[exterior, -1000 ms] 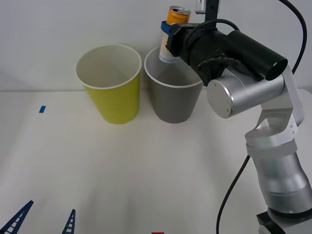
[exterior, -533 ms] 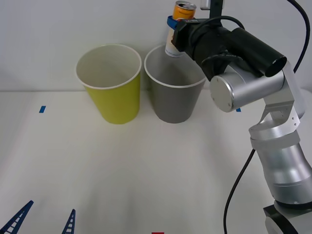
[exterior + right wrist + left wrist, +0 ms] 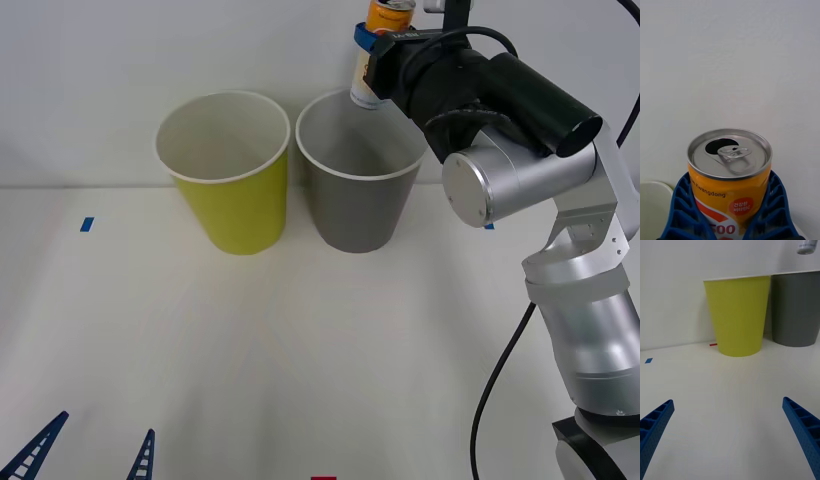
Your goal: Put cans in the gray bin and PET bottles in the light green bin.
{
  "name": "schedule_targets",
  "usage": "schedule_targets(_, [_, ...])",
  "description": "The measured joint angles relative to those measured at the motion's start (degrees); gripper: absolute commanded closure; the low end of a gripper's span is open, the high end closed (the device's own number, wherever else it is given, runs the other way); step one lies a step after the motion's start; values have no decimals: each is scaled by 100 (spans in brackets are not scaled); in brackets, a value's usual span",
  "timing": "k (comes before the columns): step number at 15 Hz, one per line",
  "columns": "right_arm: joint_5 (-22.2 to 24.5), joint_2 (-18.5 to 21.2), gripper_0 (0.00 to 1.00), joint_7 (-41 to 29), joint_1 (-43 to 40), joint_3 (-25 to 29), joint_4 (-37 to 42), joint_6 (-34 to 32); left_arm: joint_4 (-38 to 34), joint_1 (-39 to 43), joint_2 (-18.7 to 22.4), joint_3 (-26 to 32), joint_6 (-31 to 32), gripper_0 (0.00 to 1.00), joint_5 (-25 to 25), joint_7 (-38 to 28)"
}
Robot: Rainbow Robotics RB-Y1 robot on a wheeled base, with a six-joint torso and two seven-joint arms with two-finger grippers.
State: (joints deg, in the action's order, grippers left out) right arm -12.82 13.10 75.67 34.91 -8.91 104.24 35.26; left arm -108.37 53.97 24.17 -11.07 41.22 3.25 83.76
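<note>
Well: can (image 3: 730, 176) label "Kwangdong", prob.

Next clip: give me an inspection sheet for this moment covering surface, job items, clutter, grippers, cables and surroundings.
Surface: white table, bare in the middle.
Job items: can upright and opened, held above the gray bin; light green bin stands beside the gray one, to its left.
Clutter: small blue tape mark and red mark on the table.
Grippers: right gripper shut on the can; left gripper open, low over the near table.
Cables: black cable hangs along the right arm.
Surroundings: plain white wall.
</note>
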Motion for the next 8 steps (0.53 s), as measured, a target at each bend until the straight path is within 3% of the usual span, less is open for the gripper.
schedule_targets(1, [-1,-5,58,0,0,-1,0,-1,0,0,0,0,0,0,0,0])
schedule_targets(2, [-3,-9,22,0,0,1,0,-1,0,0,0,0,0,0,0,0])
schedule_targets(3, [-6,-18,8,0,0,2,0,-1,0,0,0,0,0,0,0,0])
schedule_targets(8, [-31,-59,5,71,-71,-1,74,-2,0,0,0,0,0,0,0,0])
